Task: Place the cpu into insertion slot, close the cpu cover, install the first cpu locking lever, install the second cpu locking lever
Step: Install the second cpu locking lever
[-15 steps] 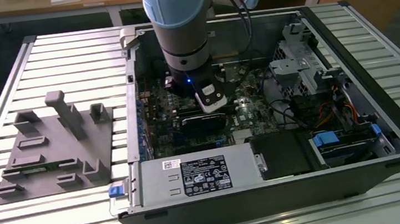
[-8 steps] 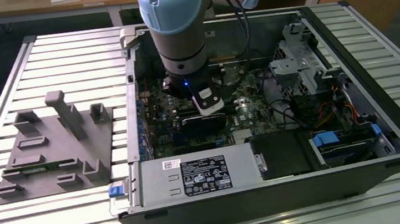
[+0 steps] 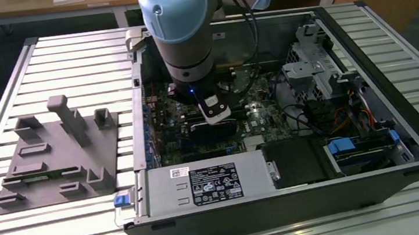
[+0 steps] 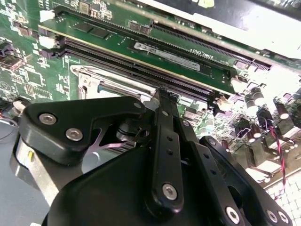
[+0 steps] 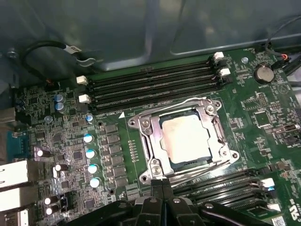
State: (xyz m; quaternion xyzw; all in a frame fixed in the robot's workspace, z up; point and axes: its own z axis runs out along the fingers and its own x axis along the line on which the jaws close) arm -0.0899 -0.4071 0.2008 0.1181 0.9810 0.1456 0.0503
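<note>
In the first wrist view the cpu (image 5: 186, 139) lies flat in the insertion slot, its silver-grey top showing through the window of the cpu cover (image 5: 151, 141). The cover is down flat around the chip. A thin wire locking lever (image 5: 164, 109) runs along one side of the socket, and a second lever (image 5: 207, 167) runs along the opposite side. My gripper (image 5: 162, 186) is shut with nothing visible between its fingers, and its tips are at the socket corner where the second lever ends. In the exterior view the gripper (image 3: 213, 114) reaches down into the open computer case.
Long black memory slots (image 5: 150, 82) flank the socket, with more (image 5: 225, 183) on the other side. Blue-topped capacitors (image 5: 91, 153) and a cable loop (image 5: 51, 47) lie close by. In the case are a power supply (image 3: 201, 185) and drive cage (image 3: 313, 65). A grey fixture (image 3: 57, 157) sits outside.
</note>
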